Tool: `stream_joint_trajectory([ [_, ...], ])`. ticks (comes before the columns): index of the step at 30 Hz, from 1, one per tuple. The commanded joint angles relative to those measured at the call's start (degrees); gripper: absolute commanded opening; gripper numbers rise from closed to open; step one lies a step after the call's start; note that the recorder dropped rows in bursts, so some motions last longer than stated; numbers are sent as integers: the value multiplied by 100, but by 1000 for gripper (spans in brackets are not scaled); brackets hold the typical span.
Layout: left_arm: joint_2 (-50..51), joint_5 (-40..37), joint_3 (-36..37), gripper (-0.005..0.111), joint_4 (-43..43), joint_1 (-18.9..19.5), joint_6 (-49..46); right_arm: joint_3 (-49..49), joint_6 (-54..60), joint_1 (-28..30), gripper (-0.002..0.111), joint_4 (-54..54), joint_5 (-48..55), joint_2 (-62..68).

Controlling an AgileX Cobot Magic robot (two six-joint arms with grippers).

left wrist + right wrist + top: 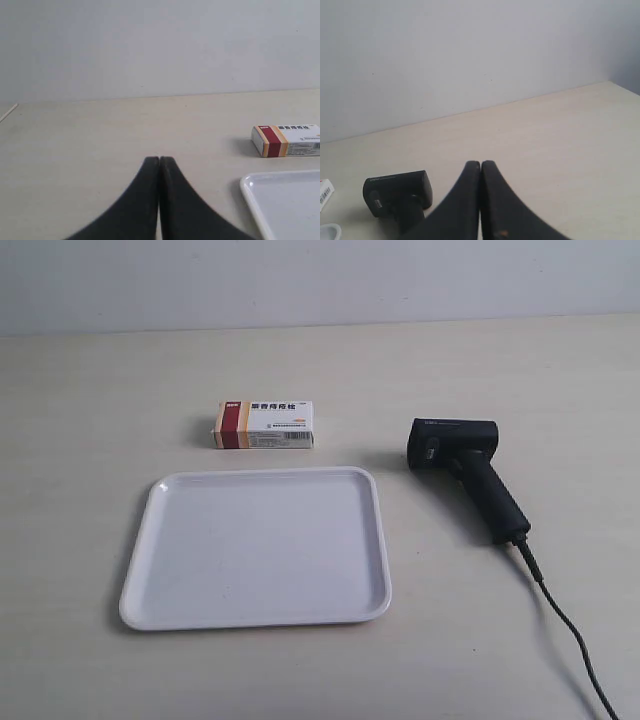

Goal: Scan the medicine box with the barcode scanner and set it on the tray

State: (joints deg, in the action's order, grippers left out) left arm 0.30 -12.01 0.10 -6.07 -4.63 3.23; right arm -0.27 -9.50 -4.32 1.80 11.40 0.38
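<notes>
The medicine box [265,425] lies flat on the table just behind the white tray [150,540], its red and tan band toward the exterior view's left. The black barcode scanner [465,475] lies on its side beside the tray, handle and cable trailing toward the front. No arm shows in the exterior view. My left gripper [159,159] is shut with nothing in it; the medicine box [286,140] and a tray corner [280,200] lie off to one side. My right gripper [480,163] is shut and empty, with the scanner [397,197] on the table ahead of it and to the left.
The pale wooden table [80,400] runs back to a plain white wall [320,280]. The scanner's black cable [575,640] snakes to the front corner at the exterior view's right. The tray holds nothing.
</notes>
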Motion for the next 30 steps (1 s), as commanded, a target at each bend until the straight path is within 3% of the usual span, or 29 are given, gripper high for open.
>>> stream_joint_trajectory([
  [1,-30,17,-10,3,25,6,1,27,40,27,0,-34,-10,-38],
  [11,-30,255,-10,3,105,6,58,27,52,27,0,-57,-10,-38],
  [13,-30,796,-10,3,352,6,522,27,52,27,0,-57,-10,-38],
  [17,-30,2613,-10,3,405,6,1980,27,52,27,0,-57,-10,-38],
  [19,49,3676,-10,0,168,18,1719,27,-34,27,0,53,-177,-38],
  [20,243,3678,-141,0,413,31,1445,27,-131,27,0,143,-248,-38],
  [22,824,3628,-491,0,1126,88,612,27,-296,27,0,277,-411,-38],
  [23,1815,3628,-882,0,1709,126,122,27,-421,27,0,407,-641,-38],
  [24,2219,3628,-1051,0,1723,126,108,27,-421,27,0,426,-724,-38],
  [26,3861,3503,-1767,0,1371,115,166,27,-421,27,0,426,-1424,-38],
  [28,5515,2887,-2674,0,698,115,247,27,-421,27,0,426,-1739,-38],
  [30,7150,1605,-3898,0,-47,59,534,27,-396,27,0,426,-1677,-38],
])
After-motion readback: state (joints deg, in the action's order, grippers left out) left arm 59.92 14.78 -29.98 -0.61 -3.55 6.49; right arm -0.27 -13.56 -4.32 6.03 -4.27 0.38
